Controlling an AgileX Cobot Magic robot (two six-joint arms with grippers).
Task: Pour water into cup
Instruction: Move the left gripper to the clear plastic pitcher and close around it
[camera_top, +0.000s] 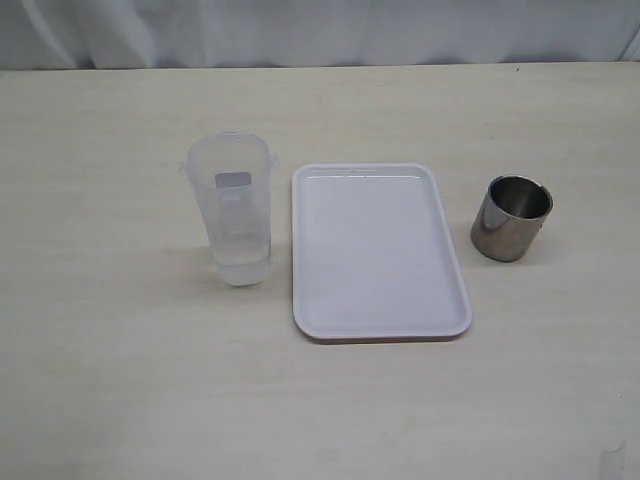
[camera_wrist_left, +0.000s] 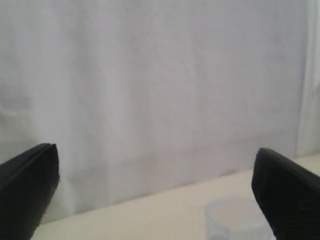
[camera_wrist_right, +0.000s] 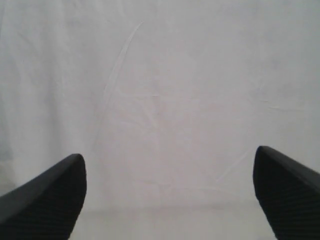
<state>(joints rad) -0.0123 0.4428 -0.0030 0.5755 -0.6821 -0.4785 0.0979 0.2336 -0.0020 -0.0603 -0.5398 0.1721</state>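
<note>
Exterior view shows the cup (camera_top: 511, 217) standing upright on the tabletop (camera_top: 120, 380), to the right of the white tray (camera_top: 378, 250) and a little apart from it. The water (camera_top: 243, 262), a small clear amount, sits in the bottom of the translucent beaker (camera_top: 232, 200). This beaker stands upright just beside the left edge of the tray and does not touch it. In the left wrist view the left claw (camera_wrist_left: 155, 165) has its two dark fingers wide apart and grips nothing, facing a white cloth (camera_wrist_left: 150, 75). The right claw (camera_wrist_right: 168, 165) in the right wrist view is also spread apart.
</note>
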